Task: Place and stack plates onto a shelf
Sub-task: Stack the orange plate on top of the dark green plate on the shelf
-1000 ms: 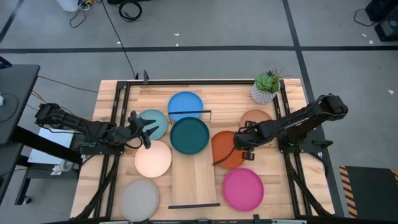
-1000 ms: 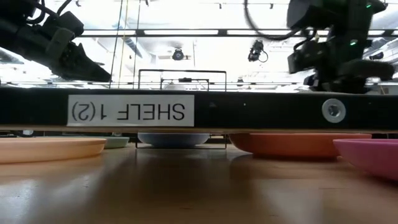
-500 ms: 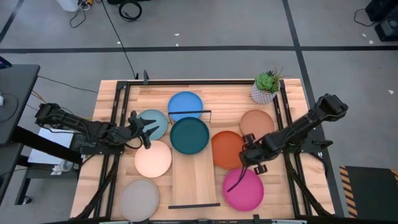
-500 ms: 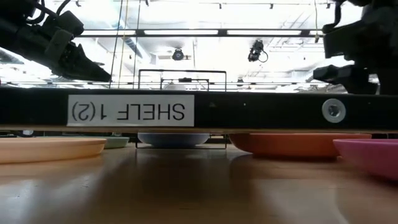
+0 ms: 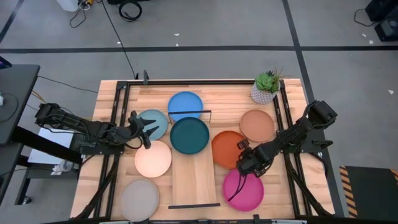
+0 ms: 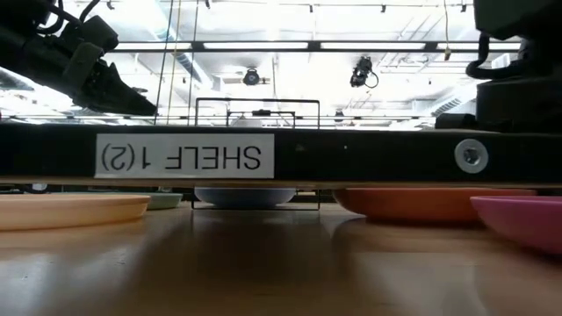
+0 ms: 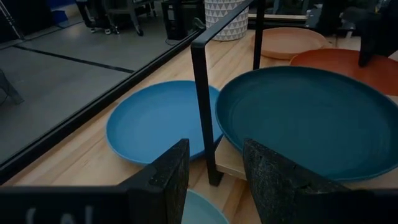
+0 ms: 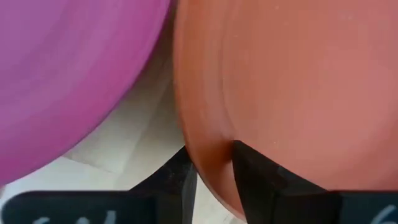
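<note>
With my right gripper (image 5: 244,163) down at the edge of the orange plate (image 5: 227,149), its two fingers (image 8: 249,171) straddle that plate's rim, one inside and one outside; they look closed onto it, though I can't be sure they are biting firmly yet. I judge the step in hand to be the pickup of this plate, with its trip to the shelf (image 5: 194,174) not yet begun. The orange plate lies flat on the table (image 5: 112,99) just beside the shelf on my right arm's side, touching or nearly touching the magenta plate (image 5: 244,190) and near the tan plate (image 5: 257,126). On the shelf itself only the dark teal plate (image 5: 189,135) sits, at the far end by the wire frame (image 7: 200,93).

Next I need a firm pinch, a lift that tips the orange plate clear of the magenta one, then a carry across to the bare plank or onto the dark teal plate. A thin rim hold may let the plate swing or slip.

Being round, the plate has no heading; the shelf's long axis runs from the near table edge toward the blue plate (image 5: 185,104).

My left gripper (image 5: 144,129) waits over the light teal plate (image 5: 153,122), fingers apart, holding nothing
</note>
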Robot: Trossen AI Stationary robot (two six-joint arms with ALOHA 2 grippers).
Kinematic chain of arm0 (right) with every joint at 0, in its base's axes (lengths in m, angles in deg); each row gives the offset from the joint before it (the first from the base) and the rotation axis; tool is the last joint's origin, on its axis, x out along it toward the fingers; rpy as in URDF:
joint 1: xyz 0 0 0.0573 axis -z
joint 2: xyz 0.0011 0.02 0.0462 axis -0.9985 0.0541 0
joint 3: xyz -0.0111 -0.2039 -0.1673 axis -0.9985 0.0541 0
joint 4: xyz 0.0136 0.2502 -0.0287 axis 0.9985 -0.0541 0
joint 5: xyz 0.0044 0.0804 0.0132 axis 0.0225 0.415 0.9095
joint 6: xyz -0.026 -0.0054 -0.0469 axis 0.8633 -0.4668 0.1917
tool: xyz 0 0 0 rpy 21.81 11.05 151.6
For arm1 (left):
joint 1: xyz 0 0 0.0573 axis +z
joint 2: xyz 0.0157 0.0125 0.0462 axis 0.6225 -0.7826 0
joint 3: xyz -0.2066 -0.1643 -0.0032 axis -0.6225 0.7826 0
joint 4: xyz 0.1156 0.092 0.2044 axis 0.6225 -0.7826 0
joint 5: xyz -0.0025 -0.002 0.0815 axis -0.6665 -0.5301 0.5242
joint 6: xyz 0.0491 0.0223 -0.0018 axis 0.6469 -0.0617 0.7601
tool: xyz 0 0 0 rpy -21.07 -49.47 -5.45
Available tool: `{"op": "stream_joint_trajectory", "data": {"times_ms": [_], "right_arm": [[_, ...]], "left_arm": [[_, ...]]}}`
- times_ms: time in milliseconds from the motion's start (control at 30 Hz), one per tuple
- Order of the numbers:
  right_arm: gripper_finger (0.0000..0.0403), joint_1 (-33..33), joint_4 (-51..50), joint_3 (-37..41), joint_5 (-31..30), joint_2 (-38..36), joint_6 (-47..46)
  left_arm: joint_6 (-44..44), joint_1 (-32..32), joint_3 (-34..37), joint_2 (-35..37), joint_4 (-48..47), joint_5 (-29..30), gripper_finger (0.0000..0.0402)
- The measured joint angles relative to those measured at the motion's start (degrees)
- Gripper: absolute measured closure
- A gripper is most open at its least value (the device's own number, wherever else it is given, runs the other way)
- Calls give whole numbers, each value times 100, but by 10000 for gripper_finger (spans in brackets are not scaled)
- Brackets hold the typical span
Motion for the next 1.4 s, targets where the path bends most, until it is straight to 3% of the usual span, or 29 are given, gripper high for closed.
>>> {"op": "stream_joint_trajectory", "data": {"times_ms": [267,467,733,867,1067,1400], "right_arm": [[386,15,-216,-59,-242,-393,-159],[381,7,-943,-610,-344,-841,-678],[385,-6,-1048,-1234,-853,-907,-350],[382,-17,-621,-1310,-1356,-909,474],[384,259,780,-1318,-1456,-848,2327],[383,1348,2183,-1318,-806,-121,4245]], "left_arm": [[-2,0,0,0,0,0,246],[-41,0,0,0,3,0,246],[-189,0,0,0,51,-12,246],[-252,0,0,0,70,-17,246],[-263,0,0,0,452,0,246],[-406,-2,0,2,526,-213,246]]}}
